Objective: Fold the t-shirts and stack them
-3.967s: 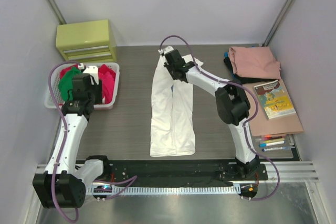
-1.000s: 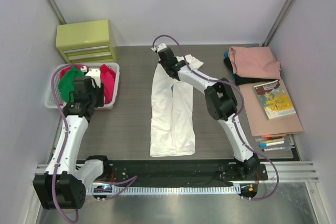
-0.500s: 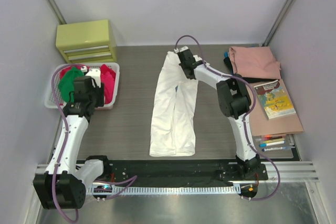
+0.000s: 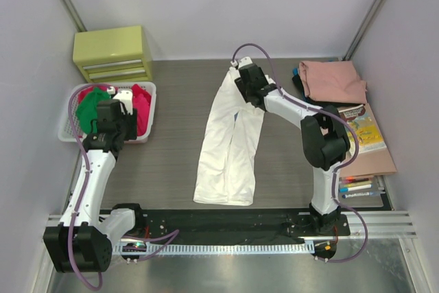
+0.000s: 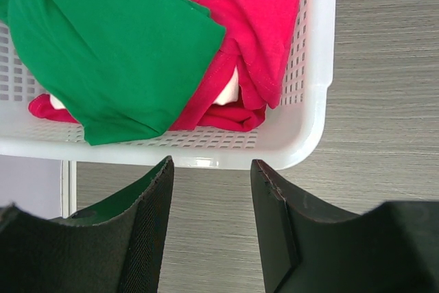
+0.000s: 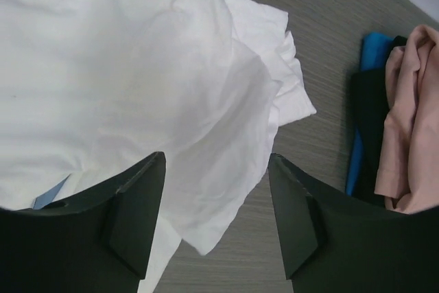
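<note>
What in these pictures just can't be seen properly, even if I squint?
- Top view: the far right corner of the white trousers, covered by the right gripper.
- Top view: whatever lies under the salmon-pink t-shirt; only dark and blue edges show.
- Left wrist view: the basket runs off the frame; the green t-shirt covers what's beneath.
- Top view: cover text of the book, too small.

A: Where does the top view sit?
B: High above the near edge, looking down over the whole surface [image 4: 171,121].
A: The wrist views?
B: Close, facing down: left over the basket [image 5: 319,66], right over the white trousers [image 6: 123,66]; the top view shares both.
</note>
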You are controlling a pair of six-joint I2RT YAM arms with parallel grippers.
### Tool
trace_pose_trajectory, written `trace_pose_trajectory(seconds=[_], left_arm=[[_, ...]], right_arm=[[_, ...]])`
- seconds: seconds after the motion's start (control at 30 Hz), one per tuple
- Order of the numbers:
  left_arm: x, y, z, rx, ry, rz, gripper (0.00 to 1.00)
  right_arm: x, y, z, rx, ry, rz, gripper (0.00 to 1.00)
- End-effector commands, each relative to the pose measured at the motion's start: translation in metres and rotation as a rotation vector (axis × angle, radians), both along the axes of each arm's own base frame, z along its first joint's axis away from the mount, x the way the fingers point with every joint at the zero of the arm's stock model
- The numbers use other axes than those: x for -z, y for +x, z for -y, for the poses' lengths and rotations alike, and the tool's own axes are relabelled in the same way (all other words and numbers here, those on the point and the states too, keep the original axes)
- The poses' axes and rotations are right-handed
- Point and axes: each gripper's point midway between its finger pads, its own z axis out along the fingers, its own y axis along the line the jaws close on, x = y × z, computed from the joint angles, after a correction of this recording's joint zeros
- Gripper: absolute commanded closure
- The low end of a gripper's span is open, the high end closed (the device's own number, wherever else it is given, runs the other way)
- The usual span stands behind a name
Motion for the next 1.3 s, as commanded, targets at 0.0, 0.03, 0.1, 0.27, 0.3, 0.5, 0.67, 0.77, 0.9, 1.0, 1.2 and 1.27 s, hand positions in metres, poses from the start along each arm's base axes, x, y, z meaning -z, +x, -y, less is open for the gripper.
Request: trace_pose_trajectory(seconds=[0.0, 0.03, 0.1, 0.27, 0.3, 0.5, 0.67, 0.77, 0.9, 1.0, 1.2, 1.27], left_arm=[[-0.005, -0.001, 0.002, 0.015, -0.01, 0.023, 0.5], [-0.004, -0.002, 0.003, 0.017, -0.01, 0.02, 0.5], [-0.005, -0.003, 0.002, 0.021, -0.005, 0.022, 0.5], [0.0, -0.002, 0.008, 0.044, -0.023, 0.017, 0.5], [0.001, -0.002, 0.008, 0.044, -0.026, 0.014, 0.5], [0.0, -0.001, 0.01, 0.054, -0.035, 0.014, 0.48], [0.002, 0.001, 0.011, 0.058, -0.035, -0.003, 0.42], [0.003, 0.0, 0.01, 0.06, -0.031, -0.011, 0.42], [0.007, -0.002, 0.01, 0.06, -0.034, -0.02, 0.42], [0.007, -0.001, 0.01, 0.056, -0.032, -0.022, 0.42], [0.012, 0.005, 0.012, 0.057, -0.047, -0.036, 0.42], [0.011, 0.005, 0.011, 0.052, -0.041, -0.038, 0.42]], right_arm=[[-0.046, -0.007, -0.003, -0.033, 0.07, 0.097, 0.3], [-0.06, -0.013, -0.002, -0.041, 0.099, 0.118, 0.28], [-0.056, -0.022, 0.012, -0.011, 0.109, 0.111, 0.28], [-0.051, -0.036, 0.052, 0.039, 0.086, 0.093, 0.37], [-0.051, -0.036, 0.062, 0.063, 0.078, 0.096, 0.47], [-0.037, -0.016, 0.098, 0.11, 0.174, 0.048, 0.32], [-0.016, 0.022, 0.088, 0.096, 0.373, -0.112, 0.23], [-0.021, 0.038, 0.076, 0.083, 0.418, -0.102, 0.65], [-0.027, 0.042, 0.067, 0.073, 0.392, -0.098, 0.99], [-0.021, 0.026, 0.045, -0.015, 0.357, -0.131, 0.99], [0.009, 0.017, 0.019, -0.05, 0.3, -0.188, 0.99], [0.022, 0.03, 0.012, -0.048, 0.306, -0.221, 0.99]])
